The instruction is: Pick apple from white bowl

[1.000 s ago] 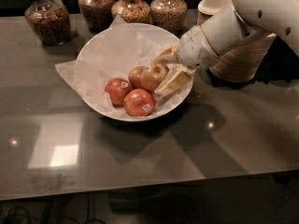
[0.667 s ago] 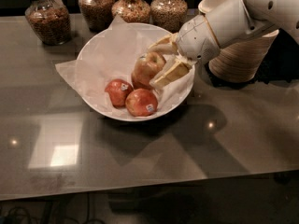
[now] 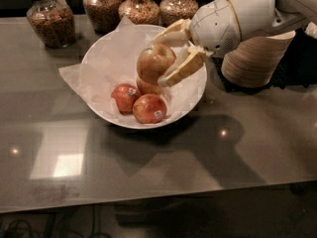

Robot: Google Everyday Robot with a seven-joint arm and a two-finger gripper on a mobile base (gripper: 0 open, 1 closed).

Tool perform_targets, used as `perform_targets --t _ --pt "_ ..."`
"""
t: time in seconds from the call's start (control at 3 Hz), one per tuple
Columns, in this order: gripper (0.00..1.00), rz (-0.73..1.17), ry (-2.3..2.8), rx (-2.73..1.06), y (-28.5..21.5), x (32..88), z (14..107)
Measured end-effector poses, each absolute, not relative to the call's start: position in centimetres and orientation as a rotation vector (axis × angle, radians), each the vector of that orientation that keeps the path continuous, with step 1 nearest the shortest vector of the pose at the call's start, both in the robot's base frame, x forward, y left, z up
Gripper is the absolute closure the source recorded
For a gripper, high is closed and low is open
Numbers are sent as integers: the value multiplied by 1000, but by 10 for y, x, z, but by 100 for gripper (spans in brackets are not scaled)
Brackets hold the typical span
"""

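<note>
The pale yellow-golden apple (image 3: 154, 61) with a pinkish blush is held in my gripper (image 3: 159, 58), lifted above the white bowl (image 3: 101, 58). The gripper reaches in from the right on a white arm, its beige fingers (image 3: 182, 69) closed on either side of the apple. The wide bowl, lined with crinkled white paper, sits on the grey table. Two redder apples with white stickers (image 3: 126, 97) (image 3: 149, 108) lie at the bowl's front. A darker apple (image 3: 147, 87) lies partly hidden beneath the lifted one.
Several glass jars of grains (image 3: 51, 20) stand along the table's back edge. A stack of beige paper bowls (image 3: 257, 56) stands to the right of the white bowl, behind the arm. The table's front edge (image 3: 148, 202) runs across the bottom.
The gripper has risen with the pale apple in it, lifting it from among the other apples to above the bowl.
</note>
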State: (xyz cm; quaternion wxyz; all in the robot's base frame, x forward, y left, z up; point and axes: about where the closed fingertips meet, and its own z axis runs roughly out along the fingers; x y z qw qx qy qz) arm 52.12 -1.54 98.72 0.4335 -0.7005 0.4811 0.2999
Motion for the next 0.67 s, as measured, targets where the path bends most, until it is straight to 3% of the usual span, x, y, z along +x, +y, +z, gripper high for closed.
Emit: perform_targets --t 0.67 --pt "100 763 1136 -1721 -15 507 1011"
